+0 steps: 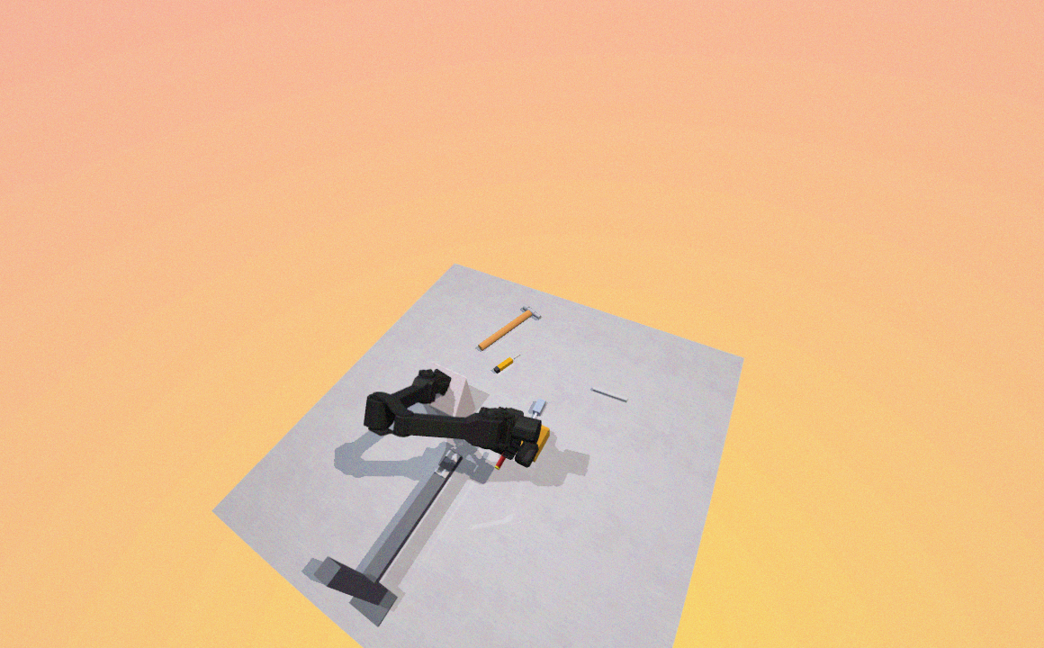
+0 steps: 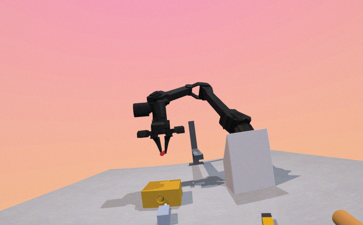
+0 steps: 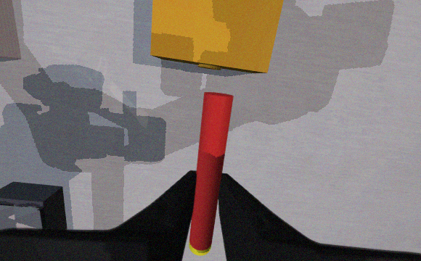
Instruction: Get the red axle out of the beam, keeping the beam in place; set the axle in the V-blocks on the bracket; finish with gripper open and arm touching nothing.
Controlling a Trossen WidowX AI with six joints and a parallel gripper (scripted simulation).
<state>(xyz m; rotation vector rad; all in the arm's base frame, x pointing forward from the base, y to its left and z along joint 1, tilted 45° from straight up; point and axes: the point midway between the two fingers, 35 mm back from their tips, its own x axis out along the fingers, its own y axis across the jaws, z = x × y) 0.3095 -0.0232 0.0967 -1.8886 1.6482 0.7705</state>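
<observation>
Jaws closed on the red axle, we carry it above the table, out of the beam; we should keep it level and high, turning gently toward the bracket.

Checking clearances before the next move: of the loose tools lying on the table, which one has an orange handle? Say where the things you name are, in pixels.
The hammer (image 1: 505,330); the small screwdriver's handle is yellow and black.

Your wrist view crops the beam at its top edge — and your exterior view cuts the hammer short; its head is probably out of frame.
</observation>
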